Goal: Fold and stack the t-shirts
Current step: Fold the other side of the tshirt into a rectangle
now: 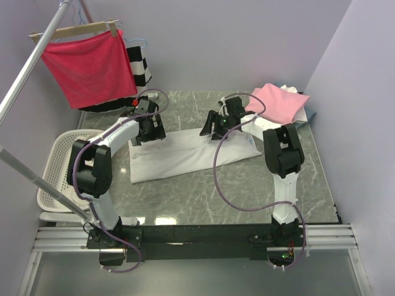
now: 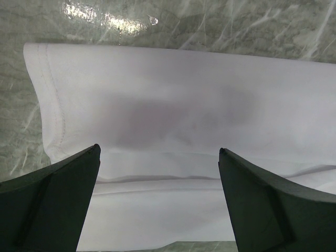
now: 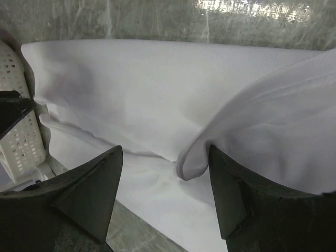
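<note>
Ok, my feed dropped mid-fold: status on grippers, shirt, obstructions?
Left gripper open over white t-shirt. Right gripper open, a raised fold against one finger. Shirt lies as long strip on table. Nothing blocking.

Two-tone machinery: the left arm [image 1: 106, 213] and right arm [image 1: 284, 191] pair slim white links with bulky black joint housings. Purple cables [image 1: 217, 179] loop loosely along each, down to a black base beam [image 1: 197, 237] on aluminium rails [image 1: 62, 237]. Seen close, the gripper fingers [image 2: 50, 205] are matte, dark wedges.
</note>
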